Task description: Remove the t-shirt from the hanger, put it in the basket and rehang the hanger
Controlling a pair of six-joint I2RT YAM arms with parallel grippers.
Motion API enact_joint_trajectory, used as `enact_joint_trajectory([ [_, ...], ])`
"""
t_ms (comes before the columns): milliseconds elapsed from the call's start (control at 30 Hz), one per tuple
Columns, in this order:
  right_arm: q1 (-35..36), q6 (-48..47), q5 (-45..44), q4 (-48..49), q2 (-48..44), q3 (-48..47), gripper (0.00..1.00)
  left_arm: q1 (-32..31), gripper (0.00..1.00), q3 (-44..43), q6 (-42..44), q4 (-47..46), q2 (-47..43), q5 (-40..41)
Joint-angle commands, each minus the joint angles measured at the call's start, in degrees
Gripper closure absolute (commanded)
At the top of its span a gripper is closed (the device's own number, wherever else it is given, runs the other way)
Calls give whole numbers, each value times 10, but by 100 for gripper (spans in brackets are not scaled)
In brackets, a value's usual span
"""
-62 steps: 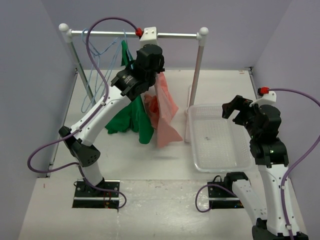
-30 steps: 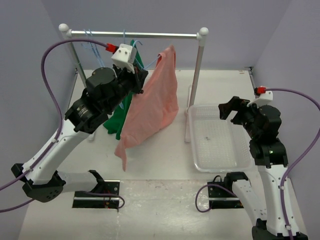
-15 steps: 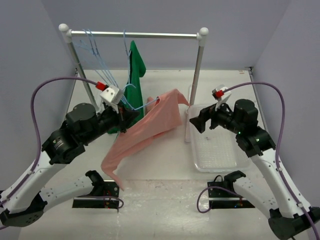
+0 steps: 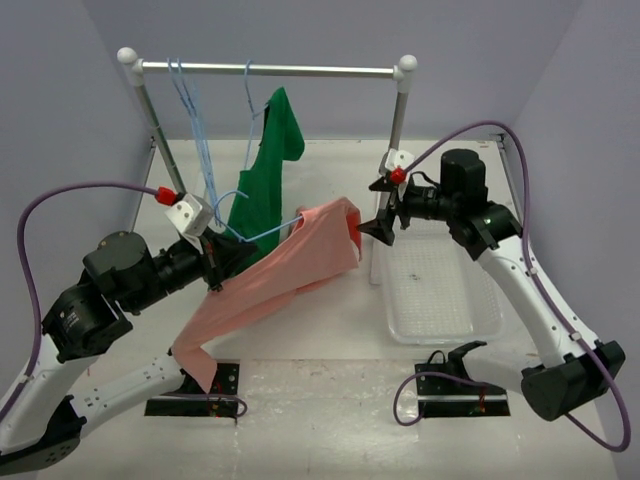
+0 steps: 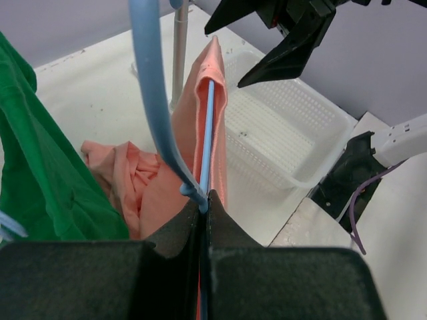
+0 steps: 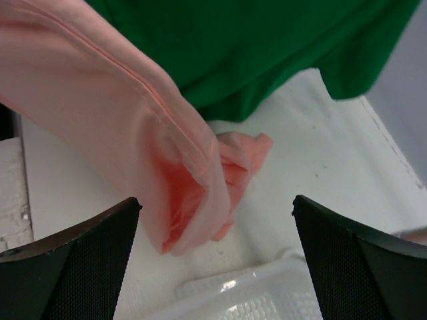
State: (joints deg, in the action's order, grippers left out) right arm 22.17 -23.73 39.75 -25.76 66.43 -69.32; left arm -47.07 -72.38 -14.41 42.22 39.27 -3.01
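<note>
The salmon-pink t-shirt point(image 4: 290, 270) hangs on a light-blue wire hanger point(image 4: 262, 232) held off the rail over the table. My left gripper point(image 4: 222, 262) is shut on the hanger at its neck; the left wrist view shows the blue wire point(image 5: 208, 127) pinched between the closed fingers, with the shirt point(image 5: 207, 100) draped over it. My right gripper point(image 4: 372, 222) is open right beside the shirt's right end. In the right wrist view the shirt's sleeve opening point(image 6: 180, 200) hangs between the spread fingers, not gripped.
A dark green t-shirt point(image 4: 268, 180) hangs on the grey rail point(image 4: 270, 70) with spare blue hangers point(image 4: 190, 100) to its left. A clear plastic tray point(image 4: 440, 290) sits at right, by the rail's right post point(image 4: 395, 140).
My left arm pulled the hanger with the pink shirt off the rail, toward the front. My right arm swung left from over the tray to the shirt's right end.
</note>
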Motion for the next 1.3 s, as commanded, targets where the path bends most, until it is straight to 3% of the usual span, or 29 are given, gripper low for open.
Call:
enact_joint_trajectory([
  [0, 8, -48, 146, -34, 39, -53, 1, -2, 100, -3, 15, -16, -9, -19],
  [133, 30, -16, 125, -9, 84, -54, 2, -2, 100, 8, 16, -34, -20, -24],
  [200, 34, 1, 124, 7, 106, -55, 7, -2, 100, 18, 20, -48, -26, -28],
  [233, 36, 9, 122, 23, 112, -59, 30, -2, 100, 18, 21, -49, -26, -26],
  [267, 37, 34, 115, 34, 120, -62, 47, -2, 100, 13, 23, -46, -25, -24],
  [300, 38, 39, 104, 47, 123, -64, 82, -2, 100, 10, 23, -45, -25, -22],
  [333, 38, 50, 86, 61, 123, -64, 100, -2, 100, 7, 24, -45, -26, -18],
  [400, 38, 113, 26, 131, 106, -47, 100, -2, 100, 2, 25, -44, -30, -3],
  [467, 37, 167, -95, 182, 84, -7, 100, -2, 100, -2, 26, -36, -32, 15],
  [567, 25, 195, -219, 214, 49, 23, 100, -2, 100, -3, 23, -28, -39, 27],
  [667, -11, 262, -260, 213, 35, 37, 100, -2, 100, -14, 30, -22, -46, 62],
  [767, -75, 290, -234, 211, 25, 58, 100, -2, 100, -15, 24, -22, -58, 84],
  [967, -74, 272, -234, 196, -2, 81, 100, -2, 100, 18, 16, -86, -81, 95],
  [1033, -71, 263, -195, 194, -10, 91, 100, -2, 100, 39, 15, -129, -85, 82],
  [1200, 46, 206, -175, 185, -49, 114, 100, -2, 100, 80, 2, -229, -63, 52],
  [1267, 90, 208, -130, 190, -58, 124, 100, -2, 100, 90, -1, -272, -37, 46],
])
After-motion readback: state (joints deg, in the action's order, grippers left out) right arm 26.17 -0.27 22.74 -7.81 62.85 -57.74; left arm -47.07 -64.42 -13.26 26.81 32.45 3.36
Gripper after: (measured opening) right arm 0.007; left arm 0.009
